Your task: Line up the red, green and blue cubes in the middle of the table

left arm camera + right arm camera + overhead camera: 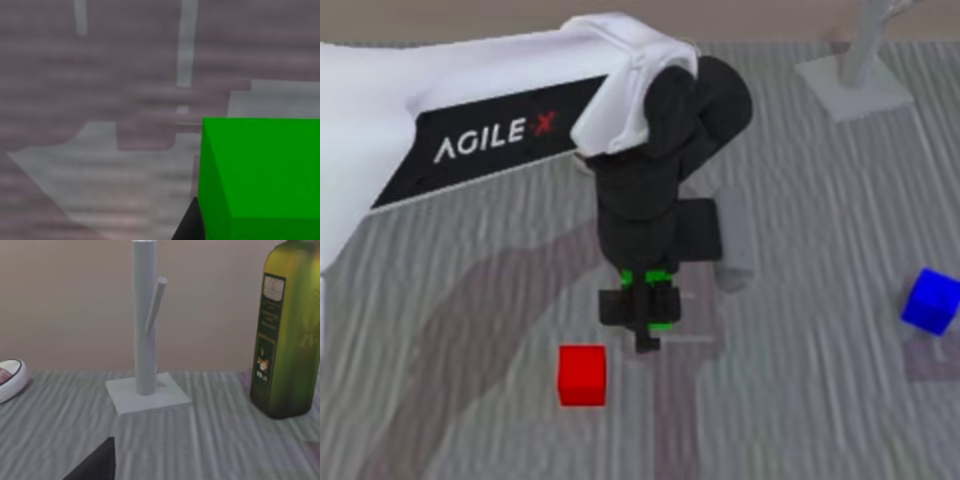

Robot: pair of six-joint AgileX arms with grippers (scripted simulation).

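Three cubes matter here: my left gripper point(647, 318) hangs over the middle of the table point(800, 420), fingers clamped on the green cube point(260, 175), which shows from above only as green slivers between the black fingers. Just beside it, toward the table's left and nearer the bottom edge, sits the red cube point(582, 375), apart from the gripper. Well off at the right edge lies the blue cube point(931, 300). A grey post on a square base point(146, 390) stands at the far right corner, with a green bottle point(288, 335) and a sneaker's toe point(11, 379) seen from the right wrist. My right arm is parked out of the top view.
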